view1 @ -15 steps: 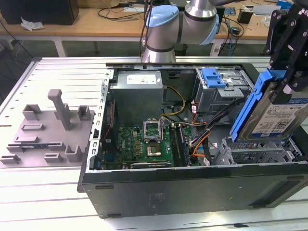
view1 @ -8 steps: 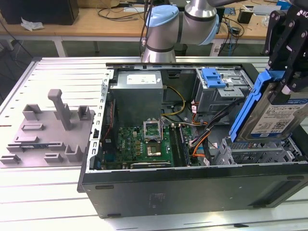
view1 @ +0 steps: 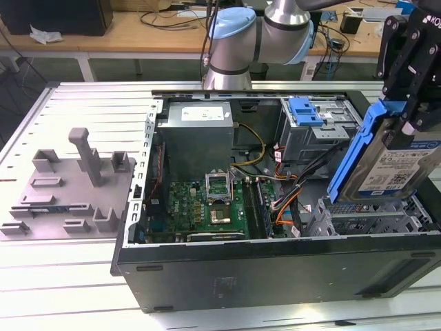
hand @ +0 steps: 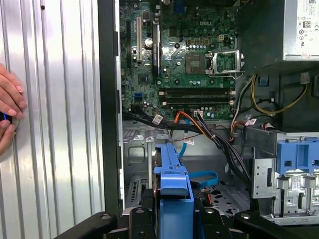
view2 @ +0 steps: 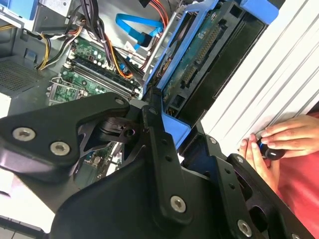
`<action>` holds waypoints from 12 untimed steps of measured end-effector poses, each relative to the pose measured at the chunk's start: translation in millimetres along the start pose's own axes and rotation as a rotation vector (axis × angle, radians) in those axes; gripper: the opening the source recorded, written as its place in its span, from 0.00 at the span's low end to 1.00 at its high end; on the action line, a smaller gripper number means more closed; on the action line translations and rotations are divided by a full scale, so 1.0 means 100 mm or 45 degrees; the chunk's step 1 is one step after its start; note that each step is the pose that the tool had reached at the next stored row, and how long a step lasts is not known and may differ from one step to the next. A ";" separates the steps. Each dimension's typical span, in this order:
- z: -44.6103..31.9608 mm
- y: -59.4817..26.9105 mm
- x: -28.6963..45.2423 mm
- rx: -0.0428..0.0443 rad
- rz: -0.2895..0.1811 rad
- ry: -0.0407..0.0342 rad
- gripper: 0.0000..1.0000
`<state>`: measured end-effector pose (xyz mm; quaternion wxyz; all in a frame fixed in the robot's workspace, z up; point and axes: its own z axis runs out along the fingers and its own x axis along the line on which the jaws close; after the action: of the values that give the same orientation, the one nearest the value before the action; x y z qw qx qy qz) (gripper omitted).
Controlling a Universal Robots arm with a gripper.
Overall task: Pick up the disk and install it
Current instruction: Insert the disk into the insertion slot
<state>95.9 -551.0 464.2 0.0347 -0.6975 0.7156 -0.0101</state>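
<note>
Gripping the disk (view1: 391,165), the gripper (view1: 412,125) hangs over the end of the open PC case (view1: 275,270) at the exterior view's right, fingers clenched on the disk's upper edge. Disk is tilted, label side to the exterior camera, blue carrier edge toward the mobo (view1: 207,207). Its low end is near the metal bay in the case; touching or not, can't tell. In the second wrist view the disk (view2: 199,55) shows its green board side w/ connector, black gripper (view2: 182,135) links in front. In the first wrist view the disk (hand: 172,184) sits edge-on, blue carrier foremost, mobo & cables beyond. Grey PSU (view1: 196,131) & a drive cage w/ blue latch (view1: 306,110) lie farther back in the case. Grey fixture (view1: 76,179) sits on the counter (view1: 83,103) at the exterior view's left, well apart. A hand (view2: 279,142) rests on the ribbed counter beside the case, pinching a small dark thing.
</note>
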 end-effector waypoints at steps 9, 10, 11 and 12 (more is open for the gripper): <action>0.008 0.001 -0.004 0.000 -0.003 -0.0001 0.37; 0.009 0.001 -0.005 0.000 -0.003 -0.0001 0.37; 0.010 0.001 -0.004 0.000 -0.003 -0.0001 0.37; 0.011 0.001 -0.004 0.000 -0.003 -0.0001 0.37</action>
<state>95.8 -550.5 463.1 0.0347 -0.6983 0.7149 -0.0101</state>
